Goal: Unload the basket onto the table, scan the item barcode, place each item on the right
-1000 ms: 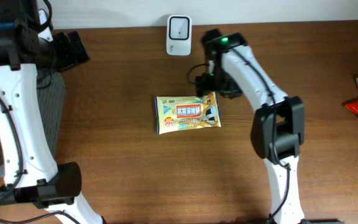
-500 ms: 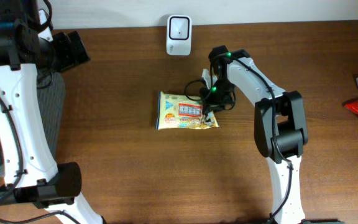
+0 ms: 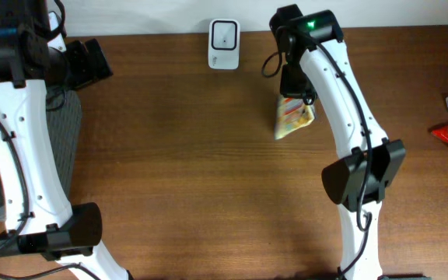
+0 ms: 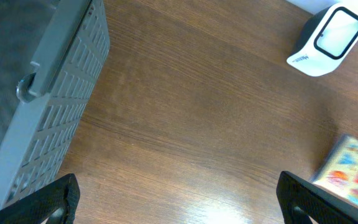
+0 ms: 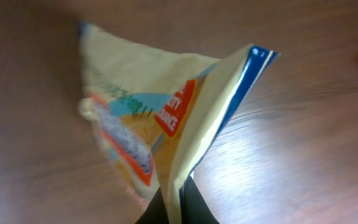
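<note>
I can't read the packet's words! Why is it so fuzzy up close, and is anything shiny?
Right wrist: the packet is probably too near the lens, so its print smears, and the table behind blurs at the left. Left wrist: a pale glare patch sits on the table near the bottom edge, and the packet at the right edge looks soft. Overhead: sharpest view, but the packet is small.

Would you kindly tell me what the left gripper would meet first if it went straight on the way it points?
Most likely the bare table: in its wrist view the left gripper faces wood between the grey basket and the scanner, though depth is unclear.
</note>
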Controlling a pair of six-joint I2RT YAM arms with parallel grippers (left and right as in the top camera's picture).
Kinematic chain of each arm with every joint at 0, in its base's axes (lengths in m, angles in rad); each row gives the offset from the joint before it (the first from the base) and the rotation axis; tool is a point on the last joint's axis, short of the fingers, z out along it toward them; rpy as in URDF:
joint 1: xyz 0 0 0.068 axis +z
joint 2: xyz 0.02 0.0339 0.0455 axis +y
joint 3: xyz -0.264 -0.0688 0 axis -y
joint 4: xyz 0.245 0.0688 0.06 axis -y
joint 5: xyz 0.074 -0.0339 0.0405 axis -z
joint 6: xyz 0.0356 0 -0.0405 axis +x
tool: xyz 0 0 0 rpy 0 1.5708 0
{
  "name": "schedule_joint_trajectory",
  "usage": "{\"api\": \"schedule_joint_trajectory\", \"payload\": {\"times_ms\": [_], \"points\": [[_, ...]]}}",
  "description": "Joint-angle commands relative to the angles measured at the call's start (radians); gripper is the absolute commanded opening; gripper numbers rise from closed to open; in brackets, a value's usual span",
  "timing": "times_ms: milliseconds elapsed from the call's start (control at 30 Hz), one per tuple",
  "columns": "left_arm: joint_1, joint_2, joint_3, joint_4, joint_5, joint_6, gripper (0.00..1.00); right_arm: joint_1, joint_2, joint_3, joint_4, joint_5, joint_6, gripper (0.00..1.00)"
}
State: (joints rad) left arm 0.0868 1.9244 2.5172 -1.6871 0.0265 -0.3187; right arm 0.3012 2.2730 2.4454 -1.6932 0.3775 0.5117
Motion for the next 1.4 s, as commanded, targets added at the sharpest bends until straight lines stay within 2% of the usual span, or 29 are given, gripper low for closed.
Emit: {"api": "schedule_joint_trajectory", "payload": {"times_ms": [0,67,133,300,467,567,767,800,833,867,900,967,1033,1100,1167,1200,1267,1300,1367], "points": [[0.008,-0.002,0.005,-0.001,-0.004,-0.010,0.99,0.010,-0.022,0.013,-0.006,0.311,0.074,0.04],[0.008,-0.002,0.005,-0.001,-0.004,-0.010,0.99,-0.005,-0.022,0.013,-0.006,0.467,0.074,0.04],[0.008,-0.002,0.005,-0.001,-0.004,-0.010,0.99,-0.014,-0.022,0.013,-0.006,0.536,0.073,0.04],[0.008,-0.002,0.004,-0.001,-0.004,-0.010,0.99,-0.008,-0.018,-0.006,0.006,0.472,0.039,0.04],[0.008,-0.002,0.005,-0.001,-0.004,-0.010,0.99,0.011,0.032,-0.110,0.054,0.382,0.040,0.04],[0.008,-0.002,0.005,-0.001,-0.004,-0.010,0.99,0.077,0.036,-0.203,0.147,0.281,0.040,0.04],[0.008,-0.002,0.005,-0.001,-0.004,-0.010,0.99,0.272,0.037,-0.217,0.331,0.149,0.039,0.05],[0.008,-0.002,0.005,-0.001,-0.004,-0.010,0.99,0.308,0.038,-0.217,0.370,0.100,0.039,0.08],[0.008,-0.002,0.005,-0.001,-0.004,-0.010,0.99,0.333,0.038,-0.217,0.399,0.048,0.040,0.20],[0.008,-0.002,0.004,-0.001,-0.004,-0.010,0.99,0.353,0.038,-0.217,0.423,-0.009,0.040,0.38],[0.008,-0.002,0.005,-0.001,-0.004,-0.010,0.99,0.378,0.038,-0.217,0.464,-0.100,0.040,0.52],[0.008,-0.002,0.005,-0.001,-0.004,-0.010,0.99,0.392,0.033,-0.209,0.494,-0.185,0.040,0.59],[0.008,-0.002,0.005,-0.001,-0.004,-0.010,0.99,0.373,0.028,-0.173,0.469,-0.210,0.039,0.88],[0.008,-0.002,0.004,-0.001,-0.004,-0.010,0.99,0.326,0.026,-0.142,0.418,-0.209,0.039,0.89],[0.008,-0.002,0.004,-0.001,-0.004,-0.010,0.99,0.259,0.026,-0.137,0.369,-0.209,0.039,0.84],[0.008,-0.002,0.005,-0.001,-0.004,-0.010,0.99,0.225,0.026,-0.140,0.349,-0.210,0.038,0.73],[0.008,-0.002,0.005,-0.001,-0.004,-0.010,0.99,0.165,0.026,-0.162,0.347,-0.256,0.029,0.26],[0.008,-0.002,0.005,-0.001,-0.004,-0.010,0.99,0.134,0.027,-0.176,0.359,-0.362,-0.011,0.13],[0.008,-0.002,0.005,-0.001,-0.004,-0.010,0.99,0.106,0.028,-0.213,0.404,-0.514,-0.095,0.04]]}}
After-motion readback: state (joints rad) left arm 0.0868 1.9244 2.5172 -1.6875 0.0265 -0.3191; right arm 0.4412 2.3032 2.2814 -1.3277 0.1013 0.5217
